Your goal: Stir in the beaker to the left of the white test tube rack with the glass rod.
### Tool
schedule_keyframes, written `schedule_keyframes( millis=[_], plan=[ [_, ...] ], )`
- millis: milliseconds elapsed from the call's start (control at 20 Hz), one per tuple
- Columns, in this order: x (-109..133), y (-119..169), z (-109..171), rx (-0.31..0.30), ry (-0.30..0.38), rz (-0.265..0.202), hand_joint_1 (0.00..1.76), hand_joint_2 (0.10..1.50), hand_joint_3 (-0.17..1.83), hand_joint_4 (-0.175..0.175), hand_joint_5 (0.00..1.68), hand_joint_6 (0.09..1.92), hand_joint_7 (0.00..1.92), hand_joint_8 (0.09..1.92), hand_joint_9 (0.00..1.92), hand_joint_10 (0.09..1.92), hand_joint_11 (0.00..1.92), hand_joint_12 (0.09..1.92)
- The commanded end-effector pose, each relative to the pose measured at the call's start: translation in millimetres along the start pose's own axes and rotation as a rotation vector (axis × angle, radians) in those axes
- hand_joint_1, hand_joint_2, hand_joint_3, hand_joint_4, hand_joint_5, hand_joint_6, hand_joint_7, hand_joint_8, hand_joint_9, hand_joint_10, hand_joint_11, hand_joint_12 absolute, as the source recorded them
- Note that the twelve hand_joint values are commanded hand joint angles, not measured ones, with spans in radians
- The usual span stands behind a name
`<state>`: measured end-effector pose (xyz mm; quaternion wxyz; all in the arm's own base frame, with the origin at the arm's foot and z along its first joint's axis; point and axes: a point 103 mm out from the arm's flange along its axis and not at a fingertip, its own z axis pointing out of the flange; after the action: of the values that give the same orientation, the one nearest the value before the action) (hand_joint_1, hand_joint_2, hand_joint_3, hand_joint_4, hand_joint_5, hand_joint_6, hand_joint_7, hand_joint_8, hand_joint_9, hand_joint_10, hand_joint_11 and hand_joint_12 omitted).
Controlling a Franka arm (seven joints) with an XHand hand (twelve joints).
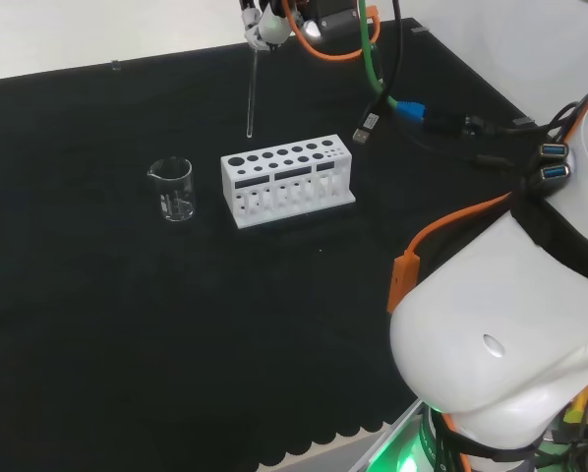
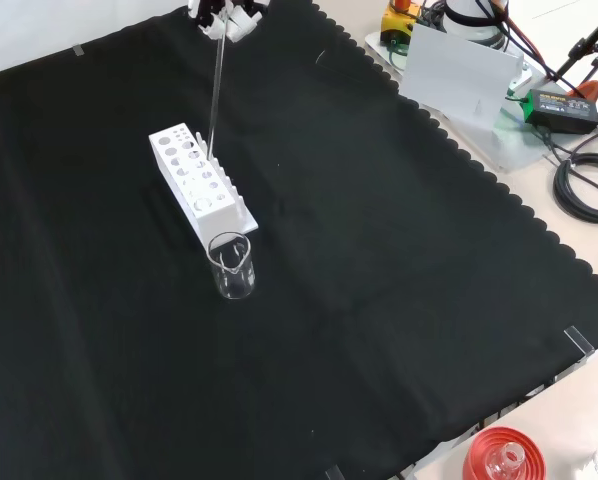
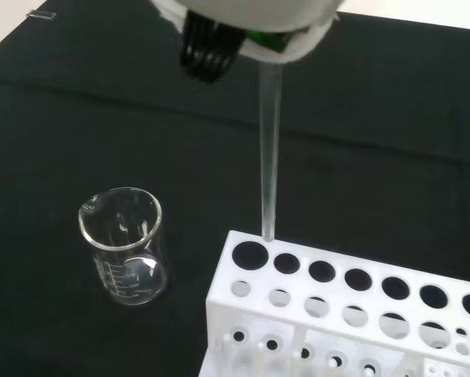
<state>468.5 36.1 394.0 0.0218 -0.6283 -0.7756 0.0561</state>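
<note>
A thin clear glass rod (image 1: 252, 93) hangs upright from the hand (image 1: 270, 26) at the far side of the cloth in the head view, the fingers pinched on its top end. Its lower tip hovers just behind the white test tube rack (image 1: 286, 179). In the wrist view the glass rod (image 3: 268, 157) ends at the rack's (image 3: 345, 314) far edge, beside the end hole nearest the beaker. A small clear beaker (image 1: 173, 189) stands upright to the left of the rack in the head view, apart from it. In the front view the hand (image 2: 229, 14) holds the glass rod (image 2: 216, 90) above the rack (image 2: 197, 182), and the beaker (image 2: 231, 266) stands nearer the camera.
The arm's big white link (image 1: 500, 324) stands at the right of the head view. A red ribbed stand (image 2: 499, 458) with glassware sits beyond the cloth's plain edge at the front view's bottom right. Cables and a black power adapter (image 2: 554, 105) lie at the front view's right.
</note>
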Motion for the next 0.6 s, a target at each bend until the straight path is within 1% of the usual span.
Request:
schedule_keyframes(
  millis=[50,150,200,250,350,400,500,550,600],
  plan=[
    [4,4,-4,-0.022,0.018,-0.043,1.19,0.69,0.78,-0.175,1.08,1.05,1.60,0.87,1.72,0.70,1.68,0.92],
    [8,8,-6,-0.008,-0.006,-0.040,1.19,0.69,0.78,-0.175,1.08,1.05,1.60,0.87,1.72,0.70,1.68,0.92],
    [17,11,-9,-0.009,0.004,-0.086,1.19,0.69,0.78,-0.175,1.08,1.05,1.60,0.87,1.72,0.70,1.68,0.92],
    [19,12,-10,-0.018,0.015,-0.102,1.19,0.69,0.78,-0.175,1.08,1.05,1.60,0.87,1.72,0.70,1.68,0.92],
    [20,13,-10,-0.022,0.020,-0.110,1.19,0.69,0.78,-0.175,1.08,1.05,1.60,0.86,1.72,0.70,1.68,0.92],
    [20,13,-11,-0.045,0.050,-0.099,1.19,0.69,0.78,-0.175,1.08,1.05,1.60,0.86,1.72,0.70,1.68,0.92],
    [21,13,-12,-0.056,0.098,-0.094,1.19,0.69,0.78,-0.175,1.08,1.05,1.60,0.86,1.72,0.70,1.68,0.92],
    [20,13,-12,-0.044,0.092,-0.097,1.19,0.69,0.78,-0.175,1.08,1.05,1.60,0.86,1.72,0.70,1.68,0.92],
    [21,13,-12,-0.049,0.100,-0.108,1.19,0.69,0.78,-0.175,1.08,1.05,1.60,0.86,1.72,0.70,1.68,0.92]
  ],
)
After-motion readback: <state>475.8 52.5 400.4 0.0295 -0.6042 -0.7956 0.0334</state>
